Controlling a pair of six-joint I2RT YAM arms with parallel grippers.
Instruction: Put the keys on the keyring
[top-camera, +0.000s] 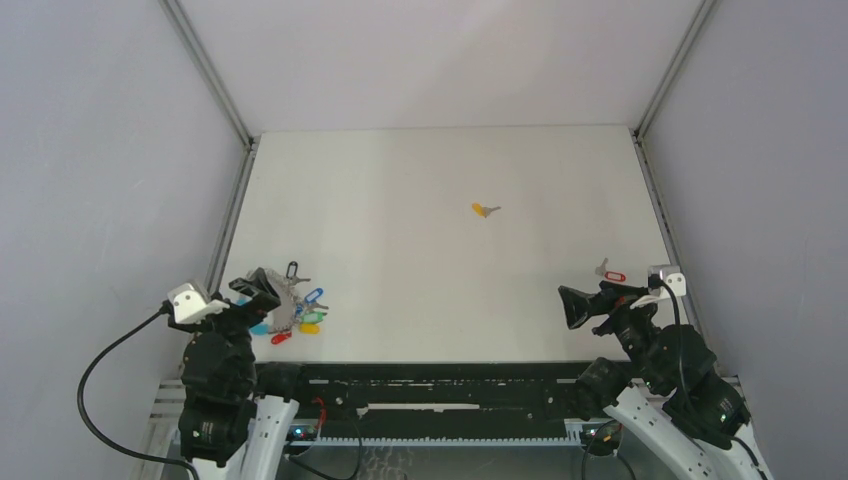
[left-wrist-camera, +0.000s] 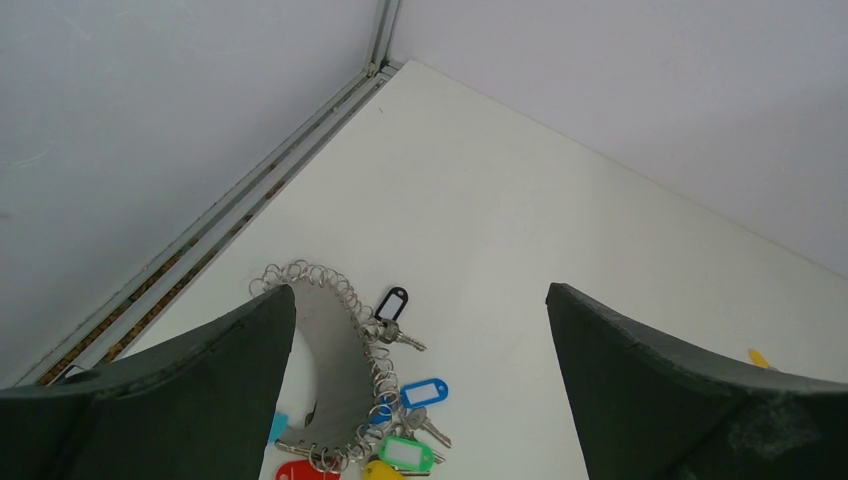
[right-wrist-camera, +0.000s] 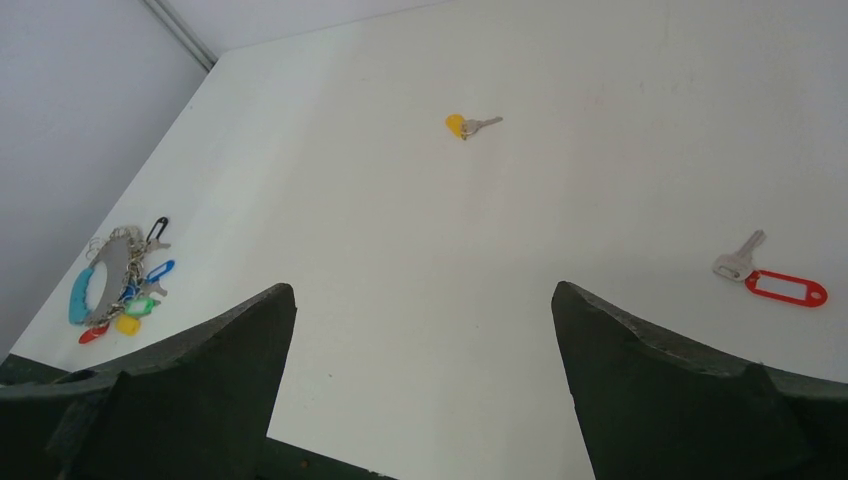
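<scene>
The keyring (left-wrist-camera: 340, 380) lies just under the open left pincer (left-wrist-camera: 420, 292), and the red key (right-wrist-camera: 757, 278) lies near the open right pincer (right-wrist-camera: 423, 290).

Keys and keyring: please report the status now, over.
Both open, empty: left claw by keyring, right claw near red-tag key. Other one, yellow-tag key, farther out; neither on the ring yet. Nothing in the way.
</scene>
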